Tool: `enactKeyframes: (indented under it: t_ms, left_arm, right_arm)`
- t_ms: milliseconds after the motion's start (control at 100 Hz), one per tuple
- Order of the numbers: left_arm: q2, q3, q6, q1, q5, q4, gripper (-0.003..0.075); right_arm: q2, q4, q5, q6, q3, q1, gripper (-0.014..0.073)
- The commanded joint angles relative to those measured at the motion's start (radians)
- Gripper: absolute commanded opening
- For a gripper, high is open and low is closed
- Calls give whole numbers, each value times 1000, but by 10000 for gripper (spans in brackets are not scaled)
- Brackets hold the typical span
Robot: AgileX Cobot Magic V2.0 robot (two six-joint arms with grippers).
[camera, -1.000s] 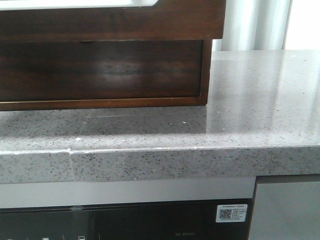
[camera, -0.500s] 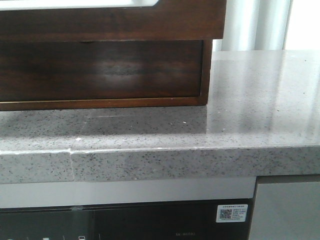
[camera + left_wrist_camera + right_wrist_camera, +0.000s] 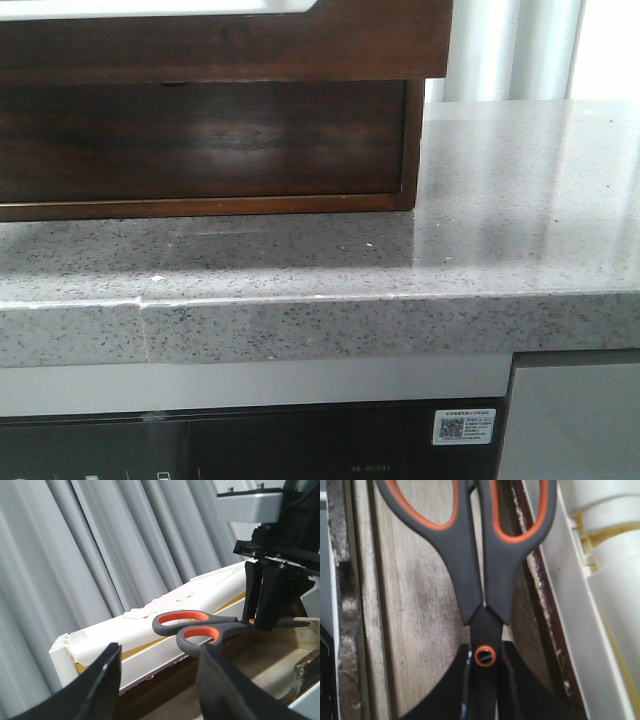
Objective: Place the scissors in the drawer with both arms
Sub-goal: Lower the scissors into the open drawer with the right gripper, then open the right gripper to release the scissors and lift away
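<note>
White sticker (image 3: 464, 427) with QR code on dark appliance panel (image 3: 300, 440) under my surface (image 3: 400, 310); small print beside code too tiny to read. Faint lettering low on same panel near bottom edge, illegible. Small white icons at panel's lower left, cannot make out. No text on scissors (image 3: 475, 575), none in my wrist views.

Bare wood surface (image 3: 415, 605) beneath scissors (image 3: 480, 555); white wall (image 3: 600, 630) close beside.
</note>
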Motion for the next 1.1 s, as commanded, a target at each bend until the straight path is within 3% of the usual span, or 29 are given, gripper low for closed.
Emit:
enactKeyframes:
  t_ms: [0,920,1090]
  left_arm:
    - [6,-31,-13,-5,-43,-31,309]
    - [6,-31,-13,-5,-43,-31,309]
    - [6,-31,-13,-5,-43,-31,309]
  right_arm:
    - [-27,19,-25,-15,-30,-1,-124]
    - [44,25,38,-24,-30,0,-121]
    - [44,31,43,-24,-30,0,-24]
